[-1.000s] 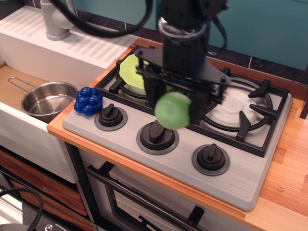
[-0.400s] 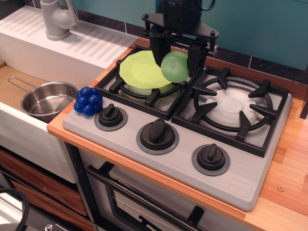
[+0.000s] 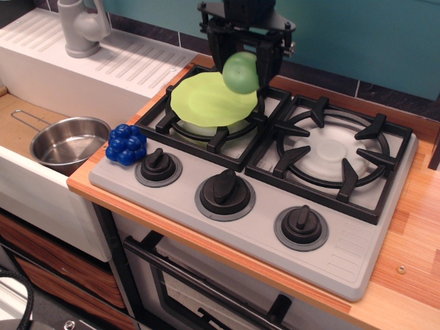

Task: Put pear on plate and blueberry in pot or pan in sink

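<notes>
My gripper (image 3: 242, 69) is shut on the light-green pear (image 3: 240, 71) and holds it just above the far right edge of the lime-green plate (image 3: 206, 103), which lies on the left rear burner. The dark-blue blueberry cluster (image 3: 126, 144) rests on the stove's front left corner beside a knob. The shiny steel pan (image 3: 67, 141) with a wire handle sits in the sink (image 3: 27, 180) at the left, empty.
A grey faucet (image 3: 81, 26) and a ribbed white drainboard (image 3: 117, 63) stand at the back left. Three black knobs (image 3: 225, 192) line the stove front. The right burner grate (image 3: 337, 151) is bare. A wooden counter (image 3: 412, 227) runs along the right.
My gripper has carried the pear from above the front knobs back to the plate's far right edge. The blueberry and pan have not moved.
</notes>
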`<state>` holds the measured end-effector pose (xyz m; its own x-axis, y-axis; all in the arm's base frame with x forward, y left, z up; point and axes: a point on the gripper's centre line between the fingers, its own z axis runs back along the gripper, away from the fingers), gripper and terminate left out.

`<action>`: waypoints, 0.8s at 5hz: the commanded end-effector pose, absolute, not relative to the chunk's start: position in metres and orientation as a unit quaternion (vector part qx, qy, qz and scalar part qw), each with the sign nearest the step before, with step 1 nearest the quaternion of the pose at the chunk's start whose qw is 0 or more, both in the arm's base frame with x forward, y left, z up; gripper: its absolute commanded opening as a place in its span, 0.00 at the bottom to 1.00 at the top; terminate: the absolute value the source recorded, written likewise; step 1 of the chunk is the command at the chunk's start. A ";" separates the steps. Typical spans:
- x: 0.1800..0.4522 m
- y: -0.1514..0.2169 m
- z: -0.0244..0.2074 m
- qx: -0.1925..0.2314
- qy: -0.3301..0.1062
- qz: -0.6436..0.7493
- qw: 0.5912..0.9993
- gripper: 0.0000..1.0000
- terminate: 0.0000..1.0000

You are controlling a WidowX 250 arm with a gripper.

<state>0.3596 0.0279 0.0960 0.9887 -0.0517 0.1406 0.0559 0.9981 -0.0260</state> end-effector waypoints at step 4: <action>0.374 0.077 0.112 -0.009 -0.089 -0.049 0.995 0.00 0.00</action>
